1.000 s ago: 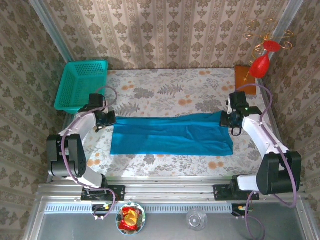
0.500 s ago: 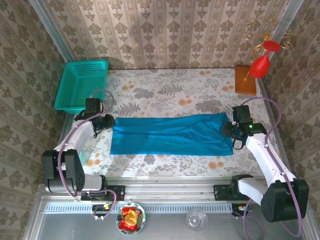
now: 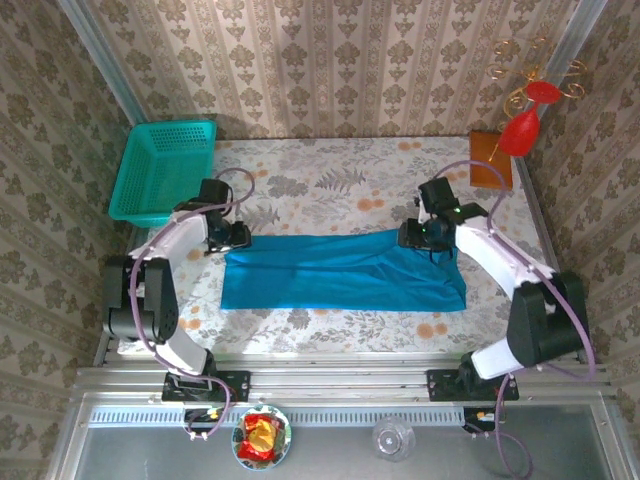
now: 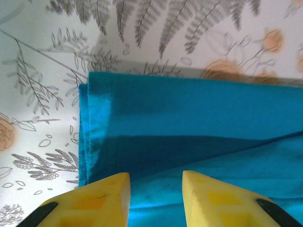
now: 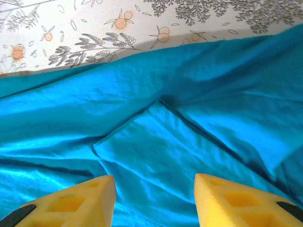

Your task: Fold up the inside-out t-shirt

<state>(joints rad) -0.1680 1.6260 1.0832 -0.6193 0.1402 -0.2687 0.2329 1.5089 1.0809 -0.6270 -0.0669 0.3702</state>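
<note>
The inside-out t-shirt (image 3: 345,272) lies as a long blue-teal strip across the middle of the floral table (image 3: 330,180). My left gripper (image 3: 237,238) hovers over the strip's far left corner. In the left wrist view its yellow fingers (image 4: 102,198) stand apart over the t-shirt (image 4: 189,113), gripping nothing; the left gripper (image 4: 156,182) is open. My right gripper (image 3: 415,237) is over the far edge near the right end. In the right wrist view the right gripper (image 5: 155,184) is open above a folded sleeve flap of the t-shirt (image 5: 156,146).
A teal mesh basket (image 3: 165,170) stands at the far left corner. An orange-brown block (image 3: 490,160) sits at the far right, with a red ornament (image 3: 522,130) hanging over it. Below the rail are a bowl of snacks (image 3: 262,436) and a glass (image 3: 393,437).
Both grippers have opened from shut. The left one moved right onto the shirt's far left corner. The right one swung out past the right end, then in along the far edge.
</note>
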